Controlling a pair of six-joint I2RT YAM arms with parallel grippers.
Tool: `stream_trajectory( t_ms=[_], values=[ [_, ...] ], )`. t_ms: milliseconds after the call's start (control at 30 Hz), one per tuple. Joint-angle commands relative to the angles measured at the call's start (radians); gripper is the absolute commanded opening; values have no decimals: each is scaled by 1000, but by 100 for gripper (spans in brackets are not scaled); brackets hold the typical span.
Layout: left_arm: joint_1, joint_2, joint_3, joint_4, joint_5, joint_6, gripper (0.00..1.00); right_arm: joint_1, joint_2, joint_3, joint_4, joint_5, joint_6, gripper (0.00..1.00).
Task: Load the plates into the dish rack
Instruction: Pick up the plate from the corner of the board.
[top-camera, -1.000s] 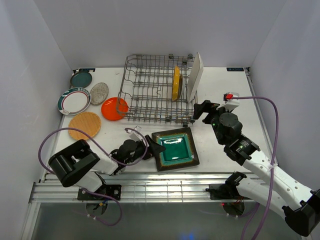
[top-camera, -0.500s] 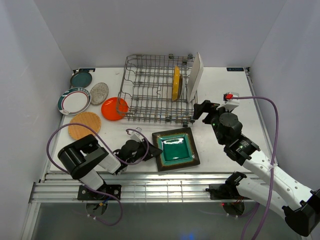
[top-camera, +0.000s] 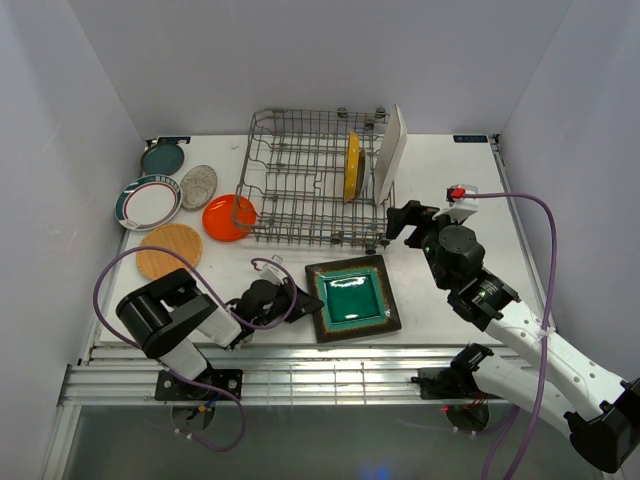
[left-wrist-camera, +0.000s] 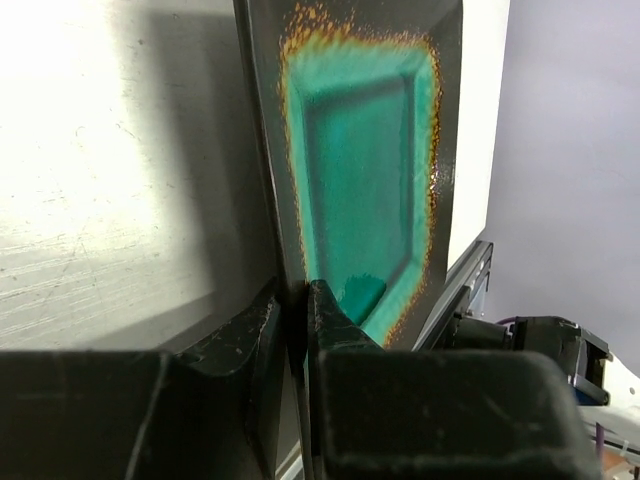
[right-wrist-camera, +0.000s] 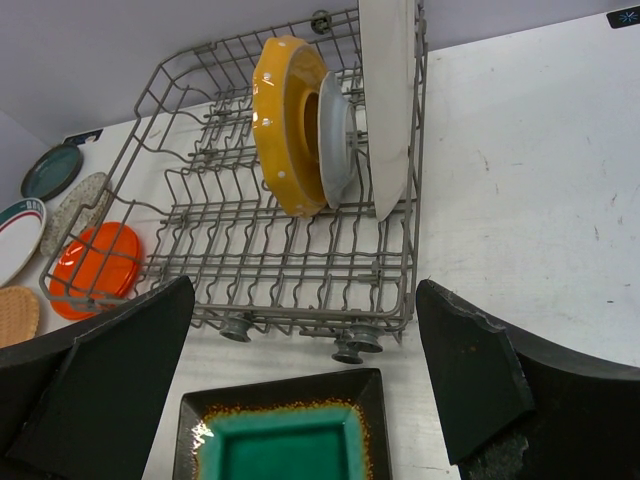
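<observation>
My left pincer is pinching the dark left rim of the square plate, one finger on top and one underneath. That plate sits on the table, just near of the rack and towards its right half. From the top view I cannot tell whether its gripped edge is off the surface.

My right pincer is spread wide with nothing between its fingers, and hovers by the rack's near right corner.

The rack holds three plates, all standing on edge at its right end. The yellow plate is leftmost, and the pale blue plate leans against it. The white plate is against the right wall and rises above the rim. The rest of the rack's tines are bare.

The orange plate lies flat on the table at the rack's near left corner. Left of the rack lie the wood plate, the teal-rimmed plate, the speckled plate and, farthest back, the teal plate.
</observation>
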Motion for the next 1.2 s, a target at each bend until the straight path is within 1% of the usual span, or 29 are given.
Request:
stream_trajectory(
  t_ms=[0,167,300,367,533,567,633,667,733,800,833,1000,1167],
  values=[
    [-1,-19,-24,17,48,39,0,-6,-7,24,37,1,-8,97],
    [0,-60,-47,43,118,28,0,-6,-23,27,29,13,-17,97],
    [0,-123,-88,46,163,28,0,-6,-29,30,28,9,-21,97],
    [0,-184,-105,34,177,30,0,-6,-23,41,19,-11,-28,97],
    [0,-359,-137,-81,171,43,0,-6,22,104,-37,-117,-43,97],
    [0,-428,-137,-130,167,51,0,-6,28,128,-53,-129,-44,97],
    [0,-502,-139,-196,152,68,0,-6,43,144,-85,-163,-52,97],
    [0,-572,-140,-251,148,73,0,-6,45,150,-92,-166,-54,98],
    [0,-641,-140,-334,134,77,0,-6,49,153,-93,-175,-57,98],
    [2,-730,-140,-383,123,80,0,-6,52,156,-97,-180,-60,98],
    [2,-755,-139,-424,121,80,0,-6,52,156,-97,-183,-60,98],
    [6,-852,-113,-495,129,80,0,-8,49,161,-97,-214,-64,98],
    [11,-884,-76,-546,115,86,0,-8,39,162,-95,-245,-74,98]
  ],
)
